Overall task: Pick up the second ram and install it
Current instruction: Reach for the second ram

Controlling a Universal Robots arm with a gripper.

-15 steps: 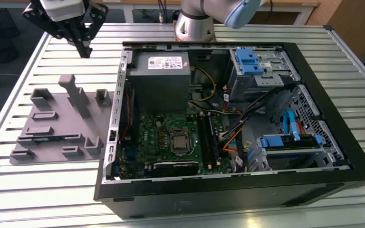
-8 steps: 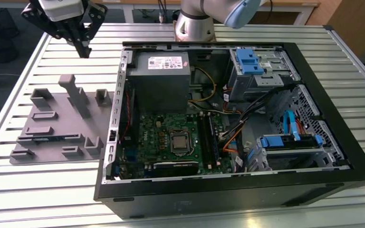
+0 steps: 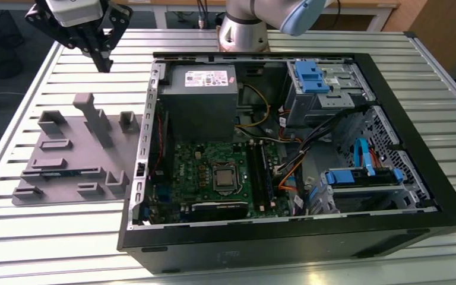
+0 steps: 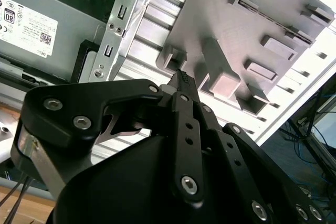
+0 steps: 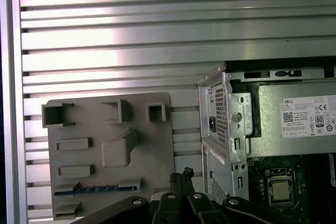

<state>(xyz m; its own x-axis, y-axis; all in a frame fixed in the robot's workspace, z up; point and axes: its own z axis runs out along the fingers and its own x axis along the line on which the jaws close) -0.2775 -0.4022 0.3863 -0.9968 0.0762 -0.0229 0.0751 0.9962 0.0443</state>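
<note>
The second ram is a thin blue strip lying edge-up in a slot of the gray holder tray. In the exterior view it shows as a blue sliver near the tray's front. My gripper hangs above the table behind the tray, on the exterior view's left, well apart from the ram. Its black fingertips are pressed together with nothing between them in both wrist views. The green motherboard lies in the open computer case.
The case's metal side wall stands right beside the tray. Inside the case are a gray power supply, cables and blue drive brackets. The arm's base stands behind the case on the slatted table.
</note>
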